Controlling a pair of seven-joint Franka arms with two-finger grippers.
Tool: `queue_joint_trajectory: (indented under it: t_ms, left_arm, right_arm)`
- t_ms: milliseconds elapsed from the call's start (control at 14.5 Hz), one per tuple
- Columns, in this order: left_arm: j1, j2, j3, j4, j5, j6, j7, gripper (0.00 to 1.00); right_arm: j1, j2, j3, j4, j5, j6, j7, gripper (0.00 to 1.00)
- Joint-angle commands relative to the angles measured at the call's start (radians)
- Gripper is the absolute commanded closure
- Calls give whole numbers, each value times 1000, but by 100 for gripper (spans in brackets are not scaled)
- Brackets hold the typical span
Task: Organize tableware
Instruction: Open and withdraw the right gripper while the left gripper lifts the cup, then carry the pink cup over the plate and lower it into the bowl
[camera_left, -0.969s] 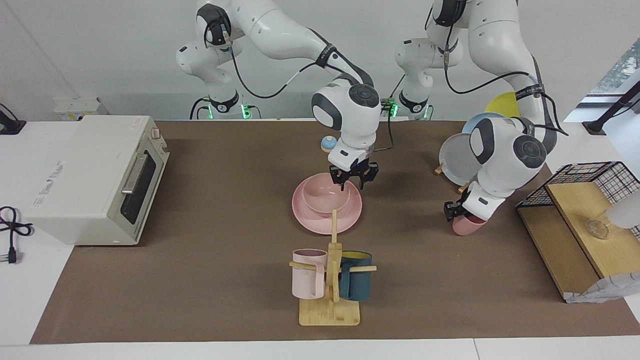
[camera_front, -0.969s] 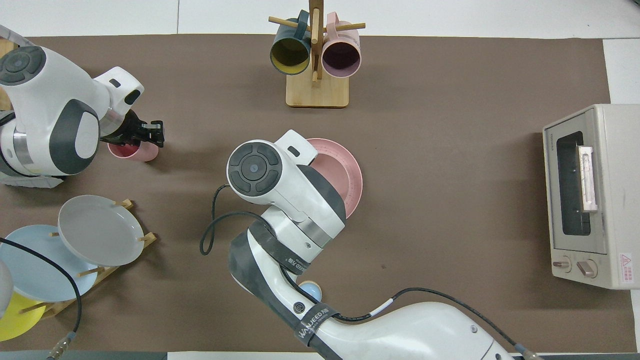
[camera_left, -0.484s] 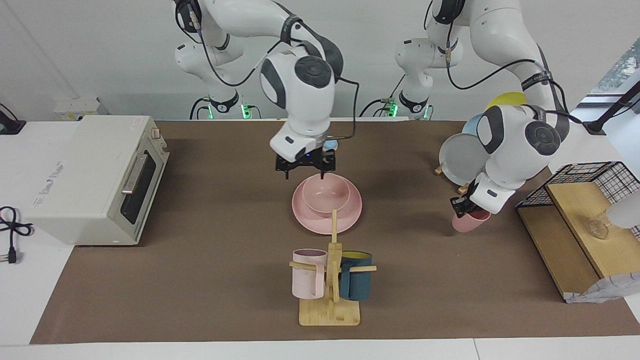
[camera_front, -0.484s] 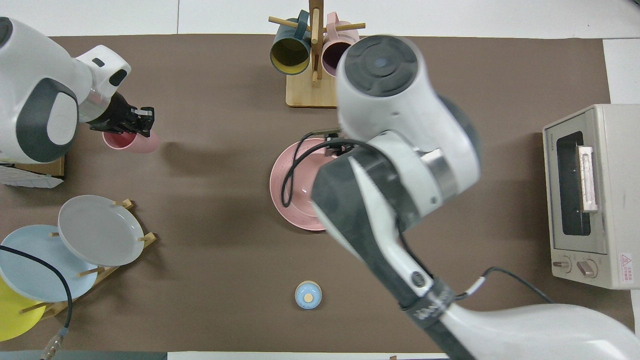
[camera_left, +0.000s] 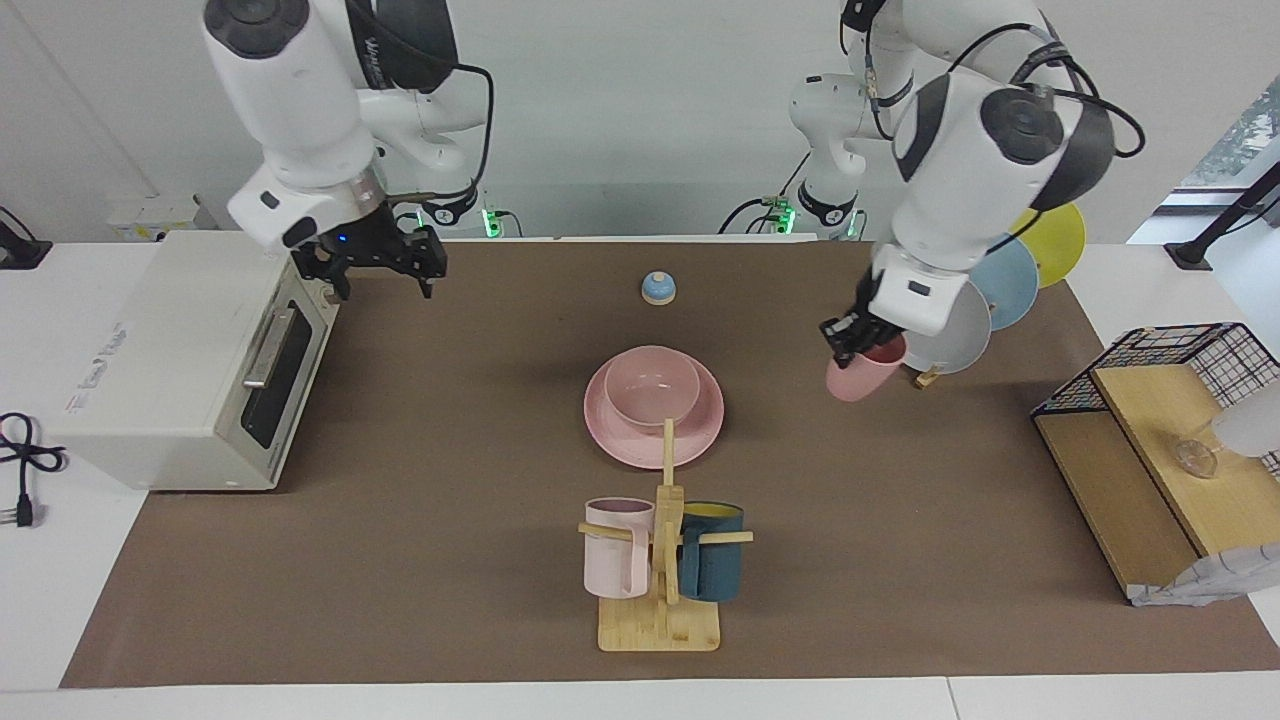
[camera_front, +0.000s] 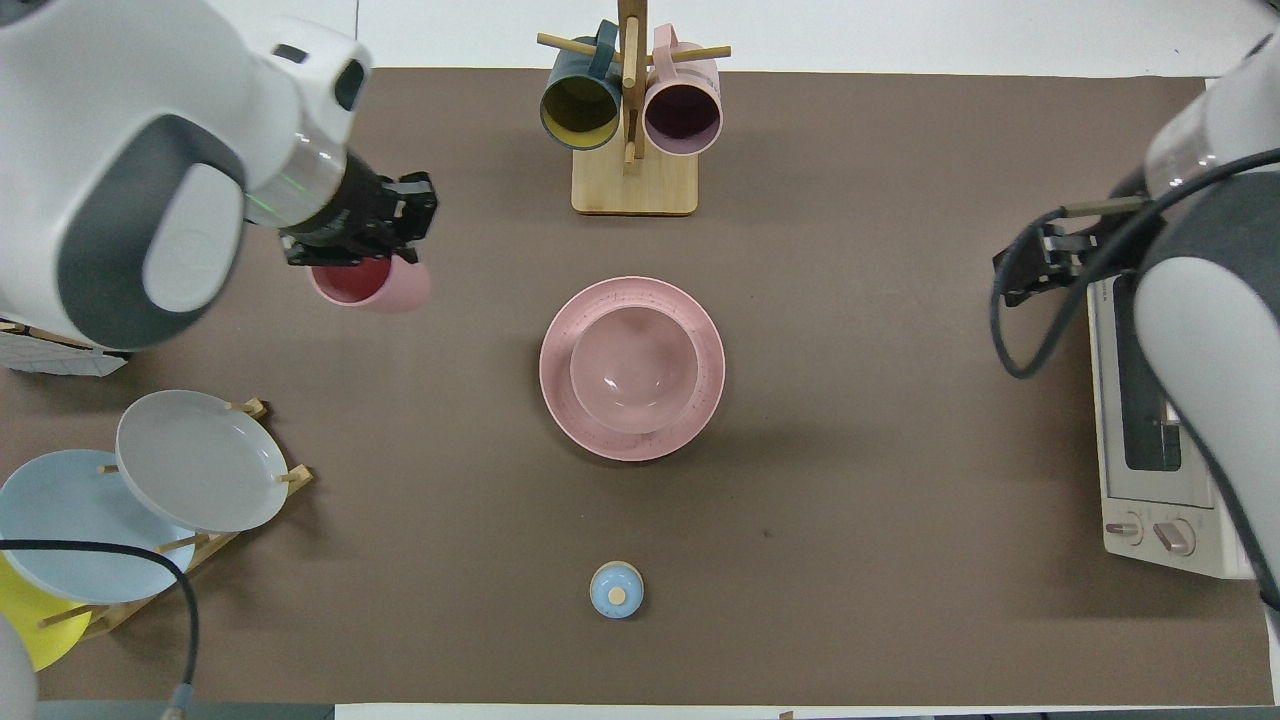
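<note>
At table centre the pink bowl (camera_left: 652, 387) already sits in the pink plate (camera_left: 610, 438): two pieces stacked. Left gripper (camera_left: 858, 340) is clamped on the pink cup (camera_left: 860, 373), up in the air over the mat near the plate rack (camera_front: 255, 500). Right gripper (camera_left: 375, 262), jaws apart and empty, hangs by the toaster oven (camera_left: 190, 360) (still moving away). Left to do, likely: cup into bowl.
</note>
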Motion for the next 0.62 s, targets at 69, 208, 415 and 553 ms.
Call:
queue_joint_trajectory:
  t_ms: [69,208,415,553]
  left_arm:
    - [-166,35,16,33,-28,48,-214,100]
    - [-247,76,19,25,-21,108,-298,100]
    - [-279,91,19,-21,-18,190,-372,100]
    - [-313,105,20,-80,-14,254,-415,100]
  right_arm:
    - [2,-96,-76,-169,7,43,-89,0]
    - [2,-112,-77,-197,7,46,-89,0]
    - [-24,-168,-76,-298,8,94,-90,0]
    - [-36,-162,-69,-298,10,135,-87,0]
